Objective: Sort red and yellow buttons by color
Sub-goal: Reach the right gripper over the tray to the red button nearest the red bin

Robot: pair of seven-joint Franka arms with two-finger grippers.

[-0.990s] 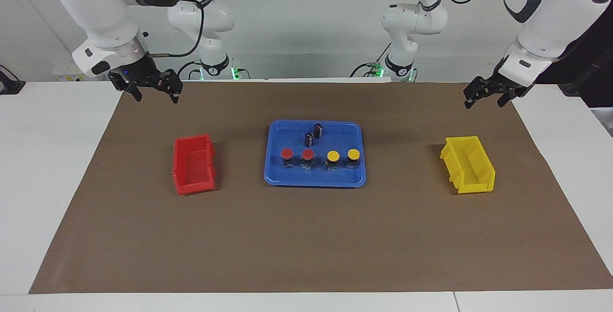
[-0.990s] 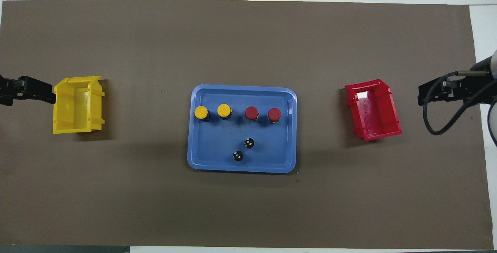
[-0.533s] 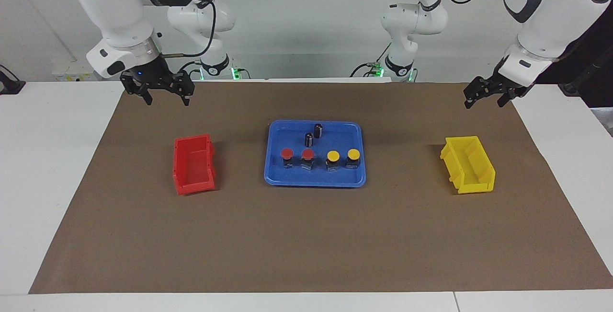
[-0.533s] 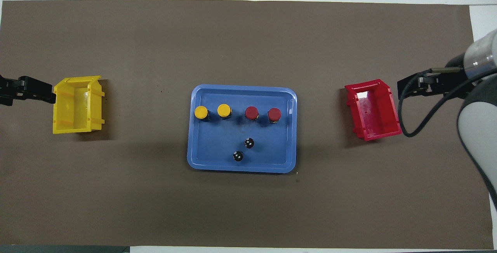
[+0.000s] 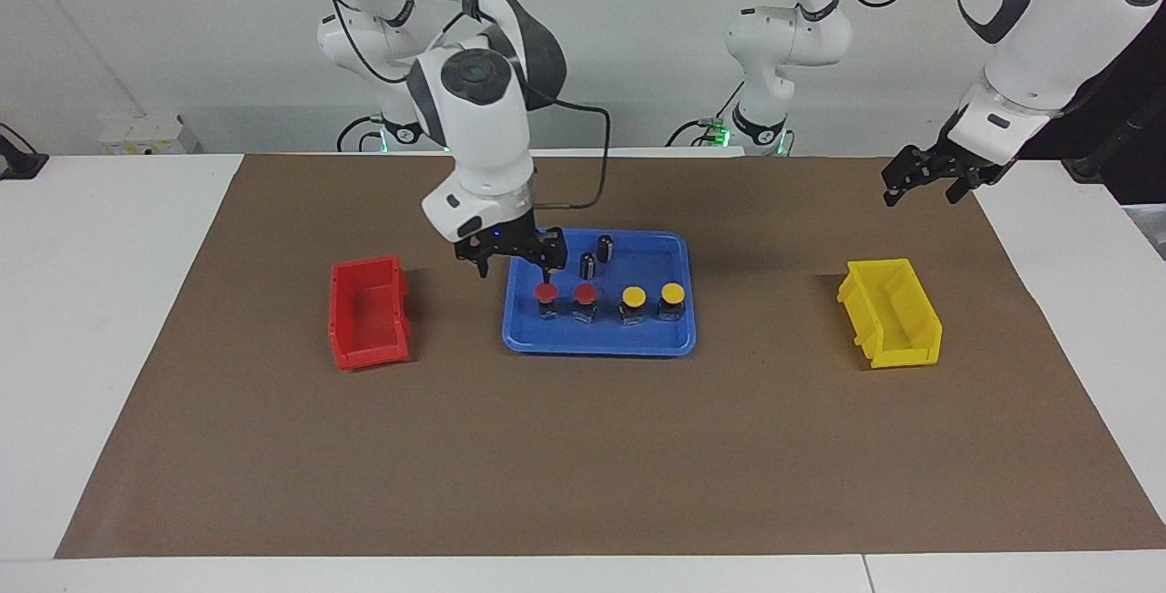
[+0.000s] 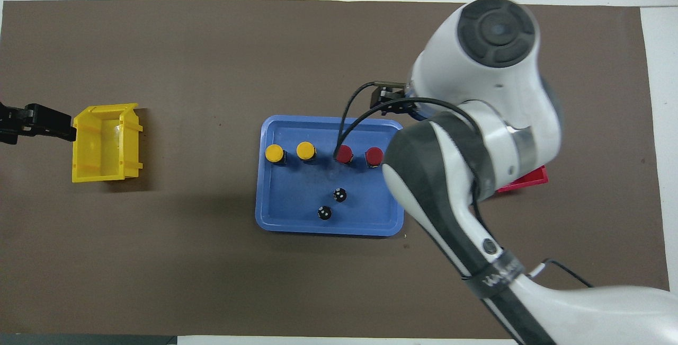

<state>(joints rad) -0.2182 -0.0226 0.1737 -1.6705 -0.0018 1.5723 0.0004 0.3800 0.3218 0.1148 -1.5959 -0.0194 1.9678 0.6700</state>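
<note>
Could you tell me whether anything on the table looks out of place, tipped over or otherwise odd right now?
Nothing stands out. All four buttons stand upright in a row in the blue tray, with two dark cylinders upright nearer the robots. The red bin and yellow bin are empty.

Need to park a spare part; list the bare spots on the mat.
Bare mat lies between the blue tray and yellow bin, and along the edge farthest from the robots. Crowded: tray's red-button end, where the right gripper hovers.
</note>
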